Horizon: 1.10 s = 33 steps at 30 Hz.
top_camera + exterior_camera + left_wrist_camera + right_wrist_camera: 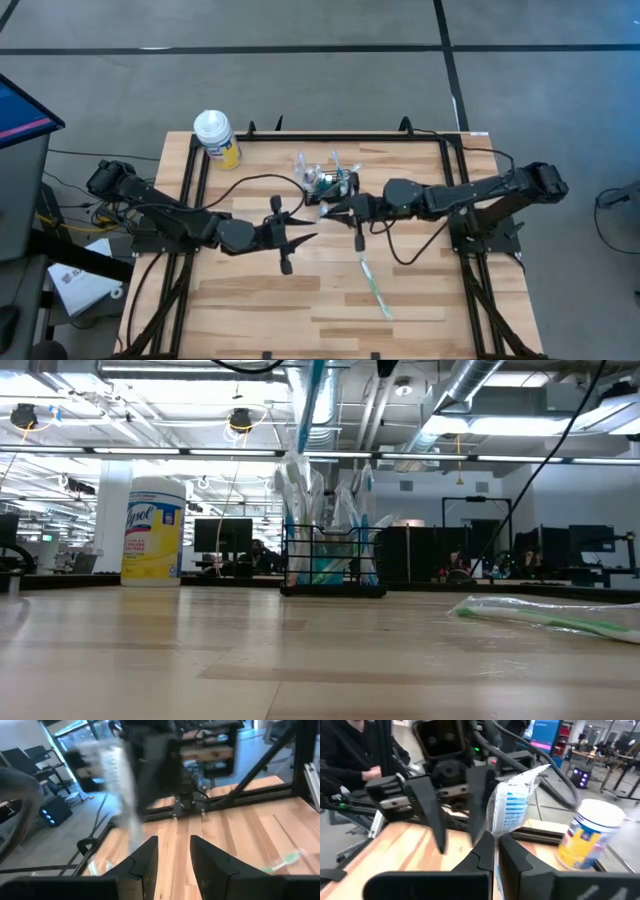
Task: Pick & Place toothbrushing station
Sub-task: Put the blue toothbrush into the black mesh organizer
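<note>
The station (333,183), a small black wire-mesh holder, stands on the wooden surface (250,300) near its far edge, about midway across. In the low view the holder (333,568) is upright, and several wrapped toothbrushes (305,485) stand in it, their clear packets rising well above the rim. Which compartment each one sits in cannot be told.

The right tool (330,211) is just beside the holder, on its near side. Its fingers (485,851) are pinched together on a wrapped toothbrush (512,806) with a blue and white head, whose packet sticks up past the fingertips.

The left tool (298,229) hangs over the surface to the left of the holder and a little nearer the front. Its fingers (147,862) stand apart with a narrow gap and nothing between them.

One more wrapped toothbrush (375,287), green and white, lies flat on the surface toward the front right, well apart from the holder.

A wipes tub (217,138), yellow with a white cap that looks closed, stands at the far left corner.
</note>
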Each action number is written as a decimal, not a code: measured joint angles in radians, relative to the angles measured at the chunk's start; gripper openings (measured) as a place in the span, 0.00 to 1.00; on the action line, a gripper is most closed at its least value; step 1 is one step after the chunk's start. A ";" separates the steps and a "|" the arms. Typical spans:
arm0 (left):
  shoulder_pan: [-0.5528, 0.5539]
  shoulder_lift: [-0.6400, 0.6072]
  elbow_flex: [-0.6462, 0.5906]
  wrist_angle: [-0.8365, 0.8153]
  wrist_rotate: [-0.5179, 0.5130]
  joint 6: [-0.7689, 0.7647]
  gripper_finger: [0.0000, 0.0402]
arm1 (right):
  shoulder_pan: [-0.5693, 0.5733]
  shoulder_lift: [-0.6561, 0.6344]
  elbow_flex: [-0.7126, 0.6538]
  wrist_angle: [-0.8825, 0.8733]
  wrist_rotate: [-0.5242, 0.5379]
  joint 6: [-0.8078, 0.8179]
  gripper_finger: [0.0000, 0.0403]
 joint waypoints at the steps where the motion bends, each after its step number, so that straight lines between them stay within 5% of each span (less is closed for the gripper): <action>1: 0.000 0.000 0.000 -0.004 0.001 0.000 0.27 | -0.008 -0.010 0.000 -0.006 0.001 0.000 0.00; 17: 0.000 0.001 0.000 -0.009 0.001 -0.005 0.27 | -0.105 -0.183 0.000 -0.223 0.056 0.010 0.00; 33: 0.002 0.001 0.000 -0.010 0.001 -0.023 0.27 | -0.264 -0.197 0.000 -0.279 0.037 0.019 0.00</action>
